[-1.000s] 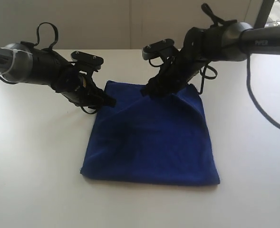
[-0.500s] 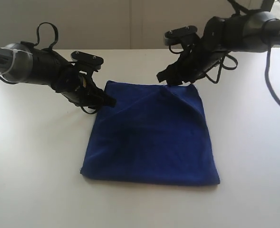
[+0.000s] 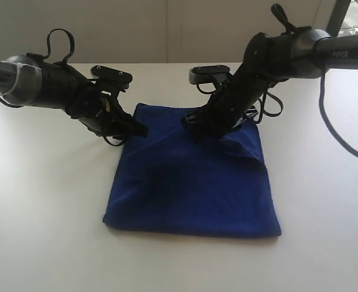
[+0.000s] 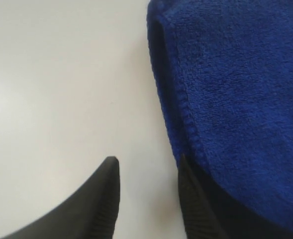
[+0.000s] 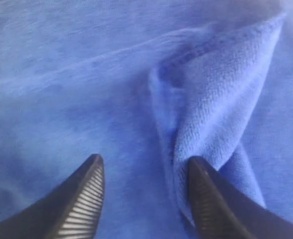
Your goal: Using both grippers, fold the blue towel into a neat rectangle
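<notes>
The blue towel (image 3: 191, 182) lies folded into a rough square on the white table (image 3: 45, 201). My left gripper (image 3: 140, 131) sits low at the towel's far left corner. In the left wrist view that gripper (image 4: 147, 163) is open over bare table, with one finger against the hemmed edge of the towel (image 4: 236, 89). My right gripper (image 3: 194, 129) is down on the far part of the towel, left of a raised crease (image 3: 242, 141). Seen from the right wrist, this gripper (image 5: 145, 162) is open over flat cloth, and a bunched fold (image 5: 211, 119) stands beside one finger.
The white table runs on to the left, right and front of the towel. Black cables loop off both arms, those of the right arm (image 3: 270, 106) hanging near the towel's far right corner. A pale wall (image 3: 166, 30) closes the back.
The right gripper lifted away to the back right, then came back down onto the towel's far middle. The far right part of the towel is now creased. The left arm has not moved.
</notes>
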`<action>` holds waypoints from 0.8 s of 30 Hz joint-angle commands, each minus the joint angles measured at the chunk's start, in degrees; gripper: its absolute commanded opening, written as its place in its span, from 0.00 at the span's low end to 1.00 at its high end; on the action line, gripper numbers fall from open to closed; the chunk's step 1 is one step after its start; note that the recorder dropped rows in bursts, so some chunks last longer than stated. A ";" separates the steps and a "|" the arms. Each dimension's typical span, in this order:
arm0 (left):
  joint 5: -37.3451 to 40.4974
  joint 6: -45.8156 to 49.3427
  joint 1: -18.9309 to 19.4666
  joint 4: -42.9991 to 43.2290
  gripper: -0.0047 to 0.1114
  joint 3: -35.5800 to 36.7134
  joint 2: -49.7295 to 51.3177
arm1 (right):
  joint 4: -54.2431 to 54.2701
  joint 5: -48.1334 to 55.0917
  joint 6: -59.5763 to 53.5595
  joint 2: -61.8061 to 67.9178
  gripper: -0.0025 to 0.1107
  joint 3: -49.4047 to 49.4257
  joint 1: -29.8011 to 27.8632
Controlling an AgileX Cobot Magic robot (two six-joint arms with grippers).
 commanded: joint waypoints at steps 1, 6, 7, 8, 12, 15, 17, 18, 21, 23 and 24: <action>0.70 -0.23 -0.09 -0.40 0.43 0.11 -0.06 | 2.66 2.64 -5.03 -1.08 0.46 -0.15 0.93; 0.70 -0.23 -0.09 -0.40 0.43 0.11 -0.06 | 1.82 -2.96 -4.81 -3.38 0.46 -0.15 0.33; 0.70 -0.23 -0.09 -0.40 0.43 0.11 -0.06 | 1.82 -4.13 -4.81 -3.97 0.46 -0.15 0.33; 0.70 -0.23 -0.09 -0.40 0.43 0.11 -0.06 | 1.66 -5.70 -4.81 -4.91 0.46 -0.15 0.33; 0.70 -0.23 -0.09 -0.40 0.43 0.11 0.04 | 1.41 -7.26 -4.81 -6.84 0.46 -0.15 0.45; 0.70 -0.23 -0.09 -0.40 0.43 0.11 0.04 | 1.85 -4.44 -6.59 -6.86 0.46 -0.15 0.84; 0.58 -0.23 -0.09 -0.40 0.43 0.11 0.02 | 2.54 -1.06 -8.84 -6.14 0.46 -0.15 1.46; 0.58 -0.23 -0.09 -0.40 0.43 0.11 0.02 | 2.73 -0.15 -10.05 -5.61 0.46 -0.15 2.00; 0.58 -0.23 -0.09 -0.40 0.43 0.11 0.02 | 2.73 -0.55 -11.41 -4.22 0.46 -0.04 3.30; 0.58 -0.23 -0.09 -0.40 0.43 0.11 0.02 | 2.54 -1.15 -11.41 -3.27 0.46 -0.04 3.88; 0.58 -0.23 -0.09 -0.40 0.43 0.11 0.02 | 2.54 -1.65 -11.94 -2.89 0.46 -0.04 4.03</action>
